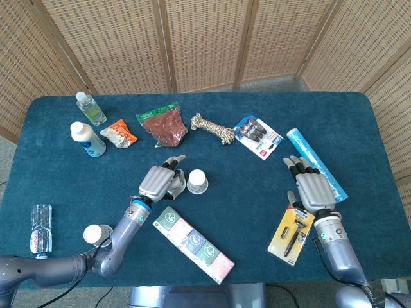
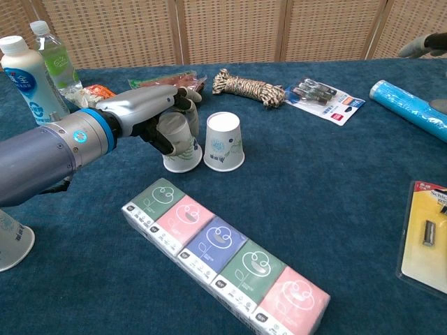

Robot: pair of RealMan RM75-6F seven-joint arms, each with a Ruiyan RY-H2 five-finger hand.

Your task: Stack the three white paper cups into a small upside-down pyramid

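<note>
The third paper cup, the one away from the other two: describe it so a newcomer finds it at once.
Start at the table's near-left corner, beside the clear bottle lying flat. The third cup stands upside-down there, alone. The other two cups sit mid-table, one gripped by the left hand.

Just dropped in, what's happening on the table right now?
The left robot hand grips an upside-down paper cup and has it right beside a second cup standing mid-table. A third cup waits near the front left edge. The right robot hand is open, holding nothing, above a razor pack. Nothing is stacked yet.
</note>
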